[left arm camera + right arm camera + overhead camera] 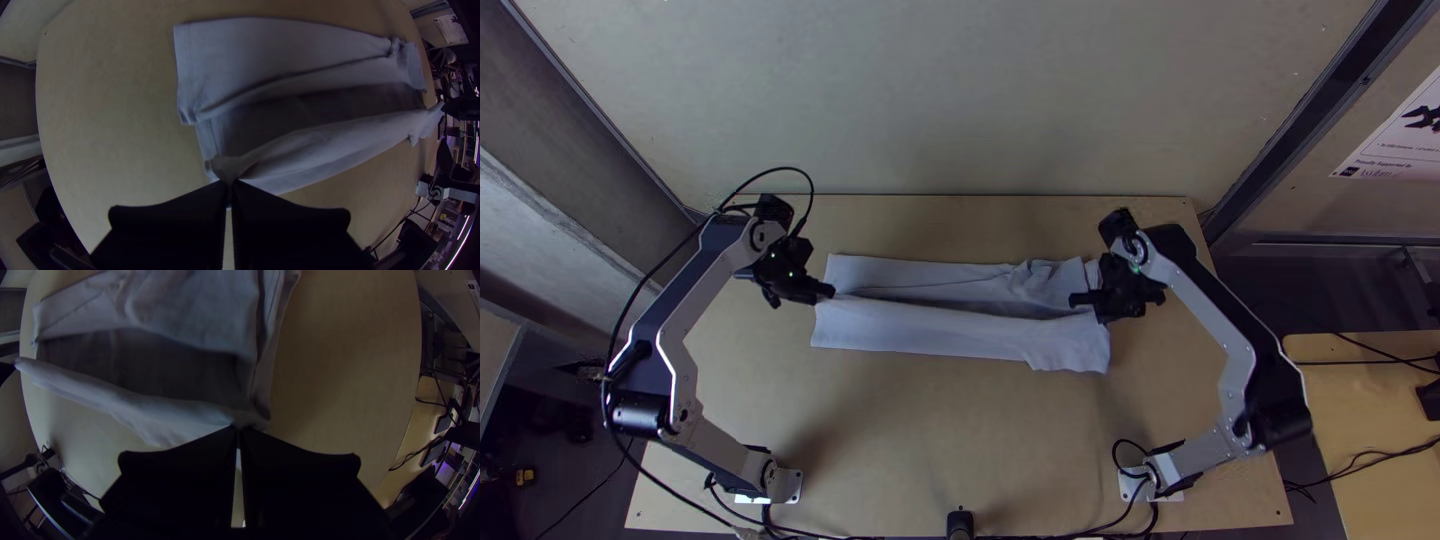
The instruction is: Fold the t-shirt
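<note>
The light grey-blue t-shirt (930, 335) lies as a long narrow strip across the table, its far part folded inward and a darker trough along its middle. At the strip's left end is my left gripper (830, 293); in the left wrist view the left gripper (230, 183) is shut on a pinched edge of the shirt (300, 45). At the right end sits my right gripper (1084, 300). The right wrist view has the right gripper (239, 429) shut on the shirt's near layer (190, 415), which is lifted slightly and stretched between both grippers.
Bare wooden table (950, 430) lies in front of the shirt, with a narrower strip behind it. A black post (960, 522) stands at the near edge between the arm bases. Cables run along that edge, and a second wooden surface (1370, 400) is at the right.
</note>
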`<state>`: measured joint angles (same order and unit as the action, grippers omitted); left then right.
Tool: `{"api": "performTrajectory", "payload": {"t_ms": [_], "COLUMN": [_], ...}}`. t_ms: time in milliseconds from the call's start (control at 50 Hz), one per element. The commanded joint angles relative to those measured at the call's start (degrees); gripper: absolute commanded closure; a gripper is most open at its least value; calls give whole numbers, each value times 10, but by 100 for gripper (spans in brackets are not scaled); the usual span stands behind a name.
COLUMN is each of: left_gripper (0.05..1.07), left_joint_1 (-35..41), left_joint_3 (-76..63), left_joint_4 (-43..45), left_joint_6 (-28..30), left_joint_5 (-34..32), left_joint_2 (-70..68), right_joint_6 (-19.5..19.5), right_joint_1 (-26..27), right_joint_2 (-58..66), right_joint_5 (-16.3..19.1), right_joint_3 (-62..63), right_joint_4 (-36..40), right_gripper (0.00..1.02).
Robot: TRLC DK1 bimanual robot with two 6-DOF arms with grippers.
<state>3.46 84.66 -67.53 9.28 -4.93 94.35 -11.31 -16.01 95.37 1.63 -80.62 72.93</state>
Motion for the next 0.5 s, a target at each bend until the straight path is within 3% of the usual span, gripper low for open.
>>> {"api": "performTrajectory", "payload": {"t_ms": [0,480], "left_gripper": [104,104], "left_joint_1": [-7,-27], "left_joint_3": [40,243], "left_joint_4": [-10,-14], "left_joint_6": [6,10], "left_joint_5": [-1,-1], "left_joint_2": [29,208], "right_joint_6": [16,26], "right_joint_1": [12,53], "right_joint_2": [41,203], "right_joint_5": [-11,-15], "right_joint_3": [-39,-205], "right_joint_4": [-3,-13], "right_gripper": [100,100]}}
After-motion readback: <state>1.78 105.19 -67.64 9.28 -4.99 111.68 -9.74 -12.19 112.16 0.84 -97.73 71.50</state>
